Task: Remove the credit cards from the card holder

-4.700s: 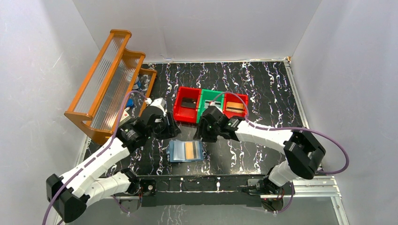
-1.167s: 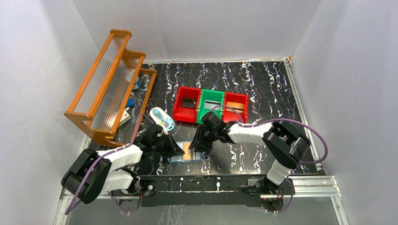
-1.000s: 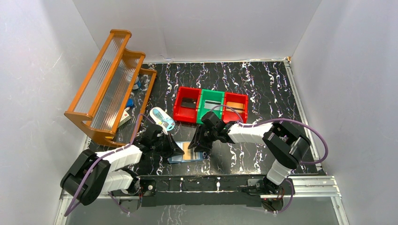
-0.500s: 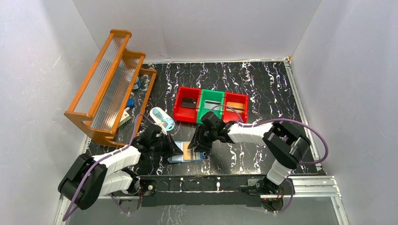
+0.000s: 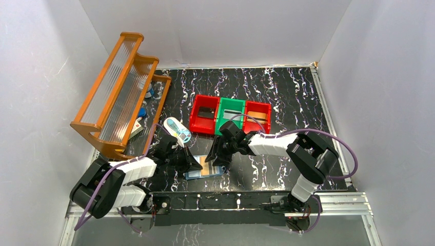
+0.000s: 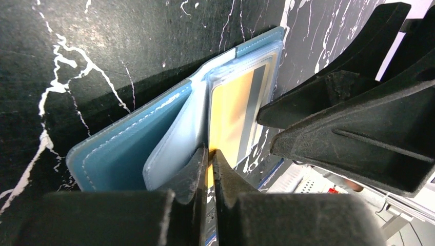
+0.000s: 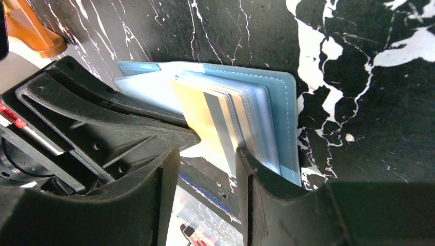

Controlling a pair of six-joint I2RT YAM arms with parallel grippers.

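Observation:
The blue card holder (image 5: 194, 175) lies open on the black marbled table near the front edge. A tan-orange credit card (image 6: 231, 113) with a grey stripe sticks out of its clear pockets. My left gripper (image 6: 209, 151) is shut on that card's near edge, and a yellow sliver shows between the pads. My right gripper (image 7: 206, 154) stands open over the same card (image 7: 197, 115), its right finger (image 7: 256, 169) resting on the holder's pocket leaf (image 7: 284, 113). From above, the left gripper (image 5: 194, 165) and the right gripper (image 5: 218, 161) face each other across the holder.
A red bin (image 5: 195, 117) holding a black card, a green bin (image 5: 222, 120) with a pale card and a red bin (image 5: 268, 111) with a tan card stand just behind. A white-and-blue oval case (image 5: 177, 130) lies left of them. An orange rack (image 5: 120, 87) fills the left side.
Since the earliest frame both grippers have come down onto the card holder from either side. Over the last second the left arm has shifted slightly, and the holder has barely moved.

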